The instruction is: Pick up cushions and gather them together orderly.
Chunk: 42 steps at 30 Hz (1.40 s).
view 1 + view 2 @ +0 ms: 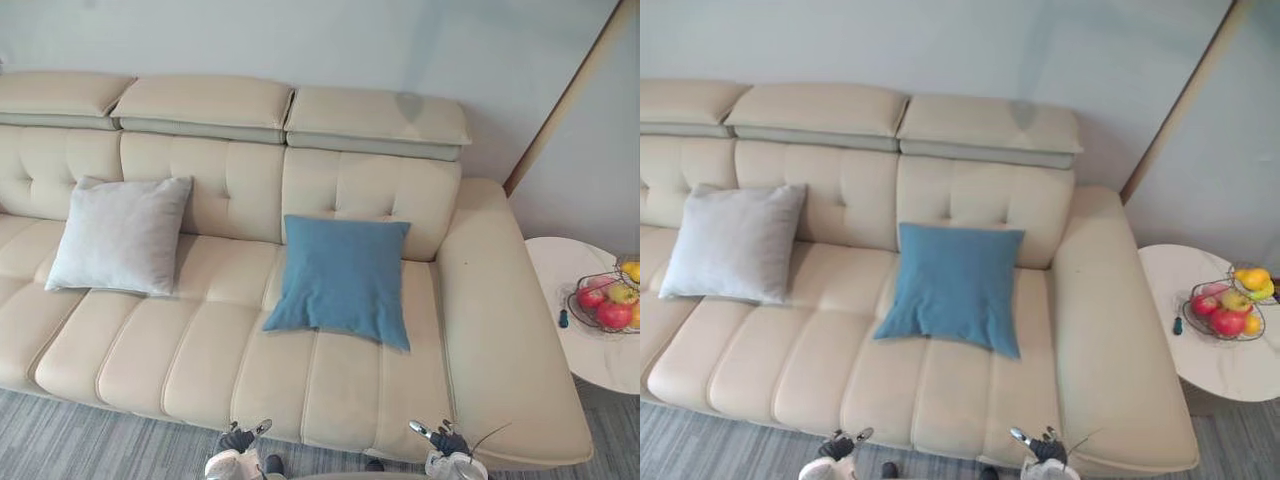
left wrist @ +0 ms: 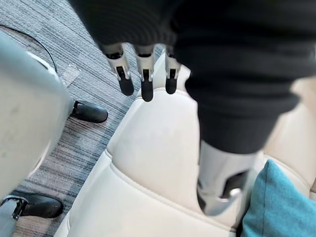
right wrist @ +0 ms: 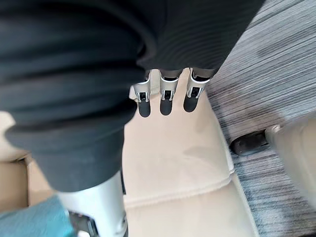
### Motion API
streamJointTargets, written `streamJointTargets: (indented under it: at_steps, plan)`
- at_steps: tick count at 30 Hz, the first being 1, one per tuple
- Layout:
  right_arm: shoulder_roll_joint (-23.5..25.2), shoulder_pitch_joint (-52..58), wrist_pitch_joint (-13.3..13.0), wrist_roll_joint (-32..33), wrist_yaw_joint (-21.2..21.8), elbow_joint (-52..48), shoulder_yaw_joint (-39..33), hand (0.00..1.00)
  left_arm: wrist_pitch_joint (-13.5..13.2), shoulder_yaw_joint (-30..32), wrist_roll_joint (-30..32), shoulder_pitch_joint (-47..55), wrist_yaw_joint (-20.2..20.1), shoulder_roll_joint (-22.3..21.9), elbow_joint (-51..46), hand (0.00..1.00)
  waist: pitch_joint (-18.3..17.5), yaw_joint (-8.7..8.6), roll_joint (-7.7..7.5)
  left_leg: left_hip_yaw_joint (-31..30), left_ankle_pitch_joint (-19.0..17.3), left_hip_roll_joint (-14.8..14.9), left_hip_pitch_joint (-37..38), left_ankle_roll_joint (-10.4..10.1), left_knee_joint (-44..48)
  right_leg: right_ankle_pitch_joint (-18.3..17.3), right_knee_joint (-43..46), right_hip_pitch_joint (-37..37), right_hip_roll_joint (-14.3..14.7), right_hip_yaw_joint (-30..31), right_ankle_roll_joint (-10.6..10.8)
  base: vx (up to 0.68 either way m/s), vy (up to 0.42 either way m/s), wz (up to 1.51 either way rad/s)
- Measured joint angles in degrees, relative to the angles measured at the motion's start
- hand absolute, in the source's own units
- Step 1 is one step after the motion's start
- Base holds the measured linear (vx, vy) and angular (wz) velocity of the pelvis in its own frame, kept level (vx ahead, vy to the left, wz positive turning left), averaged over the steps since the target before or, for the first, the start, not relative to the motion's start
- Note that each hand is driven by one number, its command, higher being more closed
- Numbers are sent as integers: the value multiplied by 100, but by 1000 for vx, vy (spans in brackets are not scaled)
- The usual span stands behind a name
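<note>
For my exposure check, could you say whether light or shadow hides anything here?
Left eye view: soft, even light; blue cushion and grey cushion cast faint shadows on the sofa. Right eye view: the side table is bright, fruit plainly visible. Wrist views: left hand and right hand dark against the sofa.

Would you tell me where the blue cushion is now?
The blue cushion leans on the sofa backrest, right of centre in both eye views, apart from the grey cushion leftward.

Cream sofa (image 1: 180, 350) on carpet (image 1: 60, 440). Grey cushion (image 1: 120, 235) at left, blue cushion (image 1: 345, 280) right of centre, well apart, both leaning on the backrest. Round table (image 1: 555, 265) beside right armrest carries a fruit basket (image 1: 605, 300).
</note>
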Motion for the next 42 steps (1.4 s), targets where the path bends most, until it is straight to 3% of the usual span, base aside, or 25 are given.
streamJointTargets:
  at_steps: [4,5,6,7,8,9,11,12,13,14,15,17,18,19,20,22,27,29,31,34,36,42]
  plan:
    - [33,-125,11,12,-16,31,76,0,7,12,3,-110,26,11,69,0,136,4,-57,245,-284,40,21,60,437,103,184,-24,12,109,29,-36,17,-38]
    - [24,-133,9,30,-26,30,139,0,9,20,25,-204,38,-5,53,0,175,19,-25,325,-417,136,-99,212,739,262,307,-134,66,69,113,-111,-1,-36]
    - [2,-218,12,33,-39,32,147,0,9,75,53,-213,36,-70,43,0,254,78,135,377,-481,314,-204,259,860,204,561,-181,68,-45,42,-119,3,-23]
    - [18,-221,20,31,-49,31,151,0,10,155,71,-246,42,-138,28,0,277,45,124,365,-458,312,-244,220,923,-256,1452,-417,-18,-258,-146,-113,2,6]
    - [26,-224,23,27,-53,144,180,0,9,181,84,-259,46,-149,8,0,279,42,85,296,-457,296,-278,219,1023,-747,2692,-602,-139,-356,-21,-99,-21,28]
    - [30,-224,26,25,-52,228,198,0,10,186,85,-256,50,-130,-20,0,283,44,50,217,-456,276,-300,218,1098,-943,3354,-573,-238,-368,128,-123,-68,45]
    - [29,-238,25,5,-53,335,252,0,8,237,83,-163,53,-80,-75,0,224,60,-48,42,-418,197,-518,185,1333,-1172,3933,-342,-457,-261,346,-96,-135,47]
    - [41,-297,40,-4,-53,389,253,0,6,246,74,-125,63,-41,-158,0,196,99,-116,-65,-390,175,-737,144,1570,-1226,3730,-140,-543,-130,396,-111,-246,40]
    - [18,-364,47,0,-60,392,235,0,8,245,59,-191,71,-44,-173,0,192,146,-138,-188,-330,232,-988,103,1753,-1521,3080,130,-425,-166,374,-137,-276,25]
    - [-41,-432,47,-1,-60,390,234,0,11,241,42,-231,77,-82,-174,0,228,241,-36,-231,-231,332,-1112,76,1777,-1605,2685,225,-319,-244,266,-274,-309,11]
    - [-86,-522,37,14,-97,383,237,0,11,223,26,-246,139,-162,-169,0,278,310,195,-390,-35,507,-1371,49,1780,-1650,2197,345,-95,-428,204,-271,-241,11]
    - [-137,-656,9,39,-167,378,240,0,14,206,12,-273,183,-226,-151,0,403,295,345,-560,343,626,-1577,-26,1608,-1764,1982,318,80,-697,-5,-297,-217,39]
    - [-137,-663,11,39,-190,382,237,0,15,192,2,-282,181,-226,-141,0,487,258,339,-635,664,642,-1559,-44,1322,-1796,1964,306,136,-865,-79,-398,-242,78]
    - [-99,-624,13,39,-217,387,240,0,15,180,-1,-298,179,-222,-125,0,506,193,368,-588,1058,672,-1526,-68,983,-1755,1917,261,134,-1177,-219,-463,-251,74]
    - [-85,-564,40,37,-251,393,226,0,5,236,-2,-320,172,-228,-160,0,532,209,327,-314,863,656,-1468,-7,1179,-1736,1903,236,107,-1317,-487,-365,-172,56]
    - [-82,-554,57,39,-277,405,229,0,10,236,0,-319,170,-226,-158,0,579,216,247,-263,308,534,-1412,118,1720,-1640,1905,136,18,-1351,-604,-300,-79,14]
    - [-62,-538,90,31,-244,665,219,0,-3,241,29,-323,167,-203,-155,0,634,159,104,-503,-980,274,-996,115,3062,-1104,1457,89,-171,-1278,-450,-250,114,0]
    - [-28,-471,147,-20,-217,650,84,0,24,244,56,-290,155,-256,-76,0,524,79,209,-474,-1415,213,-474,58,2313,-967,1320,56,-139,-1172,-297,-102,249,-7]
    - [109,-446,189,-38,-209,657,-13,0,66,236,94,-301,156,-145,-76,0,446,56,-21,-344,-1313,16,-441,161,1961,-741,1137,11,-260,-1038,-161,-75,232,-13]
    - [210,-389,208,-204,-206,672,-51,0,75,236,118,-245,154,-65,-46,0,375,5,-111,-265,-1306,-162,-298,236,1950,-433,745,275,-369,-937,3,-37,173,-12]
    - [214,-328,237,-241,-206,672,-61,0,73,235,217,-192,152,-62,-44,0,308,-1,-115,-161,-1263,-269,-121,323,1756,-351,578,415,-441,-838,44,-56,141,-16]
    - [179,-292,255,-238,-206,668,-417,0,99,235,226,-84,120,-70,76,0,81,-24,57,-164,-1203,-358,72,376,1555,-305,373,508,-456,-833,50,7,39,-3]
